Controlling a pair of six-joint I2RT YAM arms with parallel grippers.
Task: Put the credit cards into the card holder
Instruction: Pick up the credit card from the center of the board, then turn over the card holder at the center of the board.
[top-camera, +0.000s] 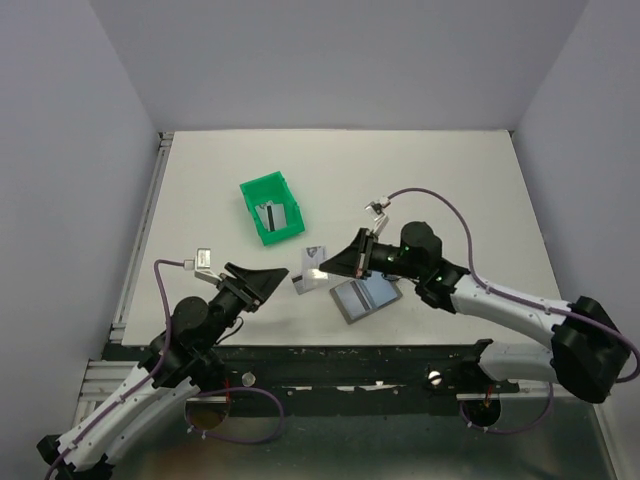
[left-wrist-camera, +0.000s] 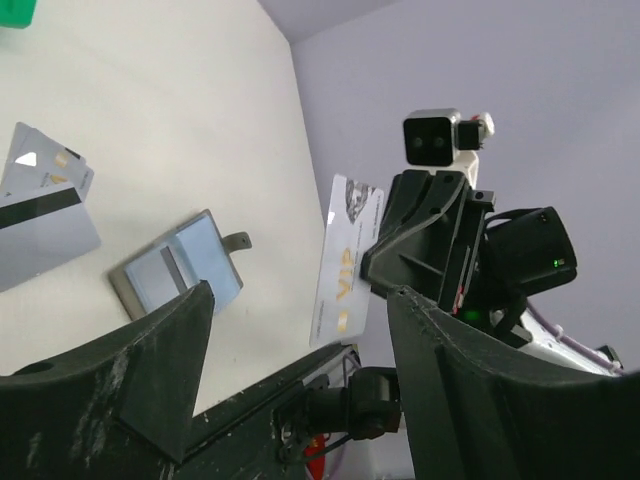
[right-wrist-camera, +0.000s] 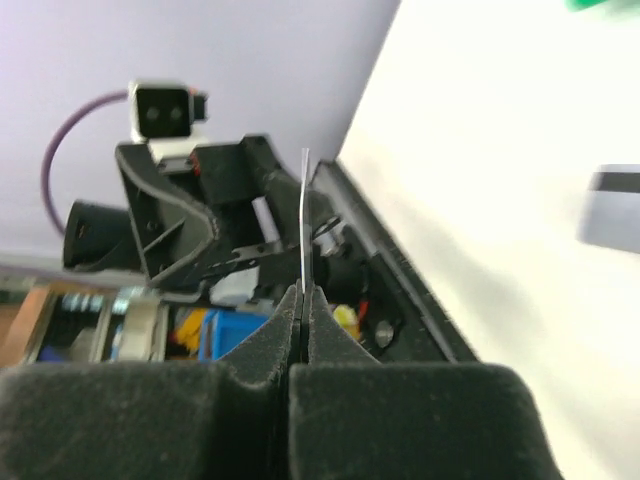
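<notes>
Fingers of the right gripper (right-wrist-camera: 302, 296) pinch a credit card (right-wrist-camera: 304, 220) edge-on, with the open card holder (top-camera: 366, 297) just lower-right of them on the counter (top-camera: 450, 200); left fingers (left-wrist-camera: 150, 370) spread, empty.

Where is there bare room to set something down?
Bare table beyond the green bin along the far edge, and right of the right arm. Crowded near centre: loose cards, card holder, left end effector, right end effector holding a card.

Green bin (top-camera: 281, 236) on white table (top-camera: 450, 190), grey walls around.
Bin sits mid-table, left of centre, skewed vs. table edges, open top up; metal rail (top-camera: 140, 250) along table's left side.
</notes>
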